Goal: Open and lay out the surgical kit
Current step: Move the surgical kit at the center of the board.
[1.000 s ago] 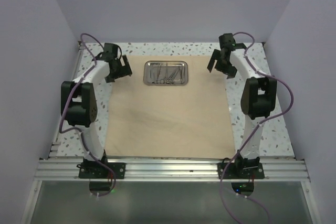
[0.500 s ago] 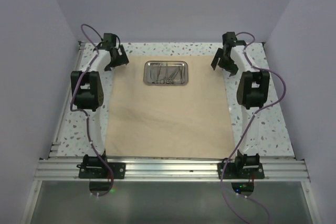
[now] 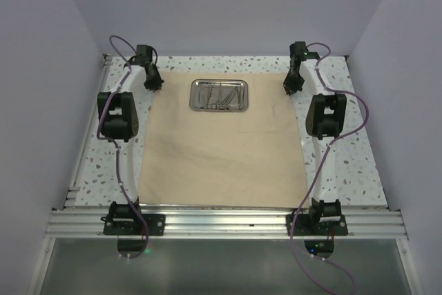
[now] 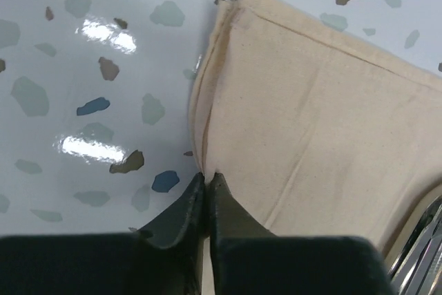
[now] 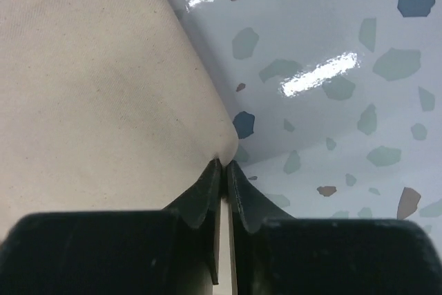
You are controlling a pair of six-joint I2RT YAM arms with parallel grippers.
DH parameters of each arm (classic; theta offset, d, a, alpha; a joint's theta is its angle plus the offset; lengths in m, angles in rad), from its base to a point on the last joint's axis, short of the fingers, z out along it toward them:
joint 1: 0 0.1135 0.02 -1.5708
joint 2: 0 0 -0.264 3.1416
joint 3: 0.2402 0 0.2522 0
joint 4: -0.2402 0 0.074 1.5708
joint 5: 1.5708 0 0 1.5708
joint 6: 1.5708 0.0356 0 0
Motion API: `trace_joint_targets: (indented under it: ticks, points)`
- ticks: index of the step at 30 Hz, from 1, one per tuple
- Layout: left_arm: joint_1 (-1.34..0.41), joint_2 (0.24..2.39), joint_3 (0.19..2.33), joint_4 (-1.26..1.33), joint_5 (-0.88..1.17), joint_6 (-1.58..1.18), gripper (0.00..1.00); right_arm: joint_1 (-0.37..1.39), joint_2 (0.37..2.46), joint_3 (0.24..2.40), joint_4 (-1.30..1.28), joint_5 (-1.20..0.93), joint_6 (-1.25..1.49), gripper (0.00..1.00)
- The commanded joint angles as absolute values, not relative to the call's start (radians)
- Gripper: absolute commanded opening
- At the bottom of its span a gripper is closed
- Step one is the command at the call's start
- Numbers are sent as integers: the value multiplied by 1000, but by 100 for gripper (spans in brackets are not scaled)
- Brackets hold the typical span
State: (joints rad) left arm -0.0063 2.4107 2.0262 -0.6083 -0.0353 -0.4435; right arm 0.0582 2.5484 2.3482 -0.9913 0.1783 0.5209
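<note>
Cloth (image 3: 221, 150) lies spread flat on counter (image 3: 345, 164); tray (image 3: 219, 94) sits on its far middle, instruments (image 3: 215, 96) inside, not yet laid out. Left end effector (image 4: 207, 179) is closed, pinching the cloth's far-left edge just by the corner. Right end effector (image 5: 222, 165) is closed, pinching the far-right corner. Both grips are at the far corners, likely so the sheet can be tugged taut and squared while the tray weighs down the middle. Left hem looks doubled over at the grip. Judgement: unwrap mostly done, smoothing step in hand, instruments left to set out. Risk: a hard pull could drag the tray
</note>
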Motion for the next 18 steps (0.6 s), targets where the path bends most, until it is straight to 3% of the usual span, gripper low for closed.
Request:
trace_joint_targets:
  ticks: [1, 2, 13, 15, 17, 18]
  points:
    - [-3, 2485, 2086, -618, 41, -463, 0, 58, 2623, 2425, -1011, 149, 528, 4]
    - [-3, 2494, 2101, -620, 35, -468, 0, 58, 2635, 2469, -1014, 150, 529, 0]
    - [0, 2491, 2255, -611, -58, -520, 0, 40, 2596, 2516, -914, 221, 546, 0]
    - [26, 2479, 2247, -635, -84, -529, 4, 35, 2571, 2505, -914, 216, 546, 47]
    - [26, 2441, 2238, -659, -119, -541, 36, 29, 2550, 2496, -911, 199, 548, 98]
    - [28, 2424, 2220, -657, -123, -546, 51, 29, 2527, 2496, -910, 196, 546, 98]
